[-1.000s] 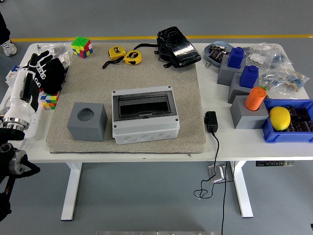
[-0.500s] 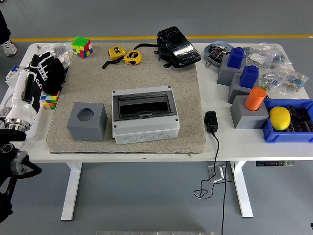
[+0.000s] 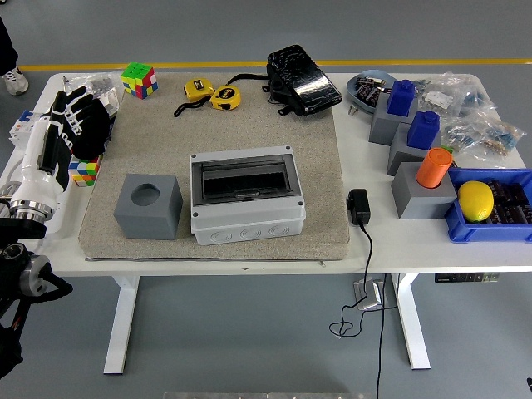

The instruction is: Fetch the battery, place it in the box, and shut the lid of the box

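Left hand [image 3: 66, 129] at table's left edge, fingers spread and relaxed, holding nothing — hovers over Rubik's cube [image 3: 83, 169] just beside beige mat [image 3: 266, 125]. Right arm out of frame. Grey box [image 3: 246, 196] sits mid-mat, dark lid down. Grey cube block [image 3: 149, 206] with round hole just left of it. Battery not identifiable — small dark parts in blue bin [image 3: 490, 218] at right, beside yellow lemon [image 3: 475, 200], too small to tell. Orange cylinder [image 3: 434, 167] tops grey block nearby.

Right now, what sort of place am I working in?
Probably a robot test lab or workshop: a white height-adjustable table on a grey floor with a yellow floor line, laid out with a grey plastic enclosure box and yellow tape measures.
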{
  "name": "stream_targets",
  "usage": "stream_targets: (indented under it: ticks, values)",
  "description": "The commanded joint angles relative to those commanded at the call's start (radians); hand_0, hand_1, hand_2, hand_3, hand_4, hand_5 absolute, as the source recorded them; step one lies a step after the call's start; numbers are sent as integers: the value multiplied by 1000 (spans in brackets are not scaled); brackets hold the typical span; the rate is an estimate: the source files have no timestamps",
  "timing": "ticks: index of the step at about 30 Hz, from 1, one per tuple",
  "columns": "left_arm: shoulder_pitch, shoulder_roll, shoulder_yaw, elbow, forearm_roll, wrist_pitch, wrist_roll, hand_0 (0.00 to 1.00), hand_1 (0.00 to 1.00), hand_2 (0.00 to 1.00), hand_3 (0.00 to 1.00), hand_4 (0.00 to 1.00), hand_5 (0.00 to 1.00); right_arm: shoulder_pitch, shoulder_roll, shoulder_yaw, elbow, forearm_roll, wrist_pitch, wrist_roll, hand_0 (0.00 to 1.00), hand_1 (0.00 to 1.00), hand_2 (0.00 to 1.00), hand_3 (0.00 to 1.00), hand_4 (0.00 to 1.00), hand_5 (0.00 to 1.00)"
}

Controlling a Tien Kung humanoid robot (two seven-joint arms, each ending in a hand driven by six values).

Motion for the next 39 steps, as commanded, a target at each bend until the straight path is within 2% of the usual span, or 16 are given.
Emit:
stream_targets:
  ticks: [39]
  values:
    - [3,-1,-8,-3,-5,5,-5,828,857,850,830,998,998,0,-1,-5,0,4,2,2,855,848,808,841,998,998]
